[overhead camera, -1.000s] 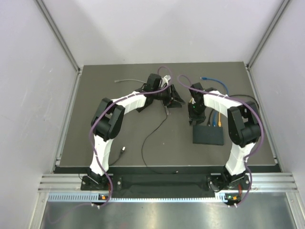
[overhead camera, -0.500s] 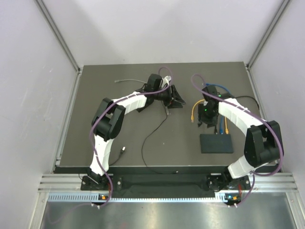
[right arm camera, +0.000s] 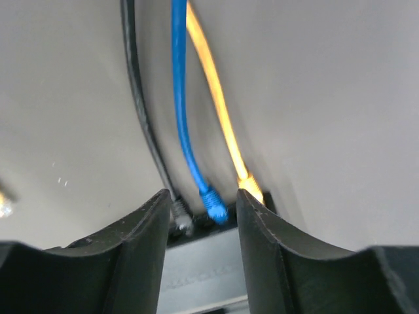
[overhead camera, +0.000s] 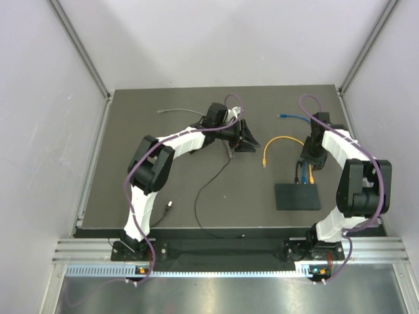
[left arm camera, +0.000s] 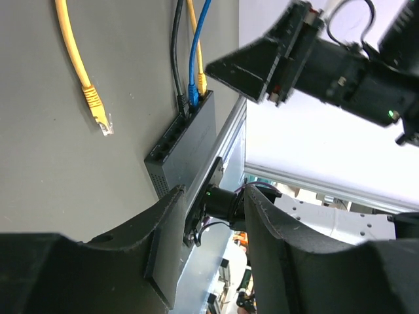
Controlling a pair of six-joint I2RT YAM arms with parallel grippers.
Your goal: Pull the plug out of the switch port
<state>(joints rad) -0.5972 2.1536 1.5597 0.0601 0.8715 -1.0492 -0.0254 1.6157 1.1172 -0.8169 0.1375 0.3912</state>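
Where the black switch box (overhead camera: 298,196) lies flat on the dark mat (overhead camera: 131,131), close to the right arm's base, three cables are seen plugged into its far edge. They run side by side: a black one (right arm camera: 134,72), a blue one (right arm camera: 179,78) and a yellow one (right arm camera: 216,98). The right claw (right arm camera: 203,196) is poised over that edge, pointed down at the row of ports (left arm camera: 171,139). Its fingers stand apart, and the blue plug (right arm camera: 213,206) is seen in the gap between them, with the black plug (right arm camera: 182,219) and the yellow plug (right arm camera: 252,188) on either side. Nothing is gripped, and whether a finger touches any plug cannot be told. The other end of the yellow cable (overhead camera: 281,139) lies loose on the mat, with its free plug (overhead camera: 265,160) left of the switch box and apart from it. The left claw (overhead camera: 247,139) is placed farther left, near the middle of the mat. Its fingers are partly spread and nothing is seen between them. A thin black cord (overhead camera: 209,183) runs from just beside it toward the near edge.
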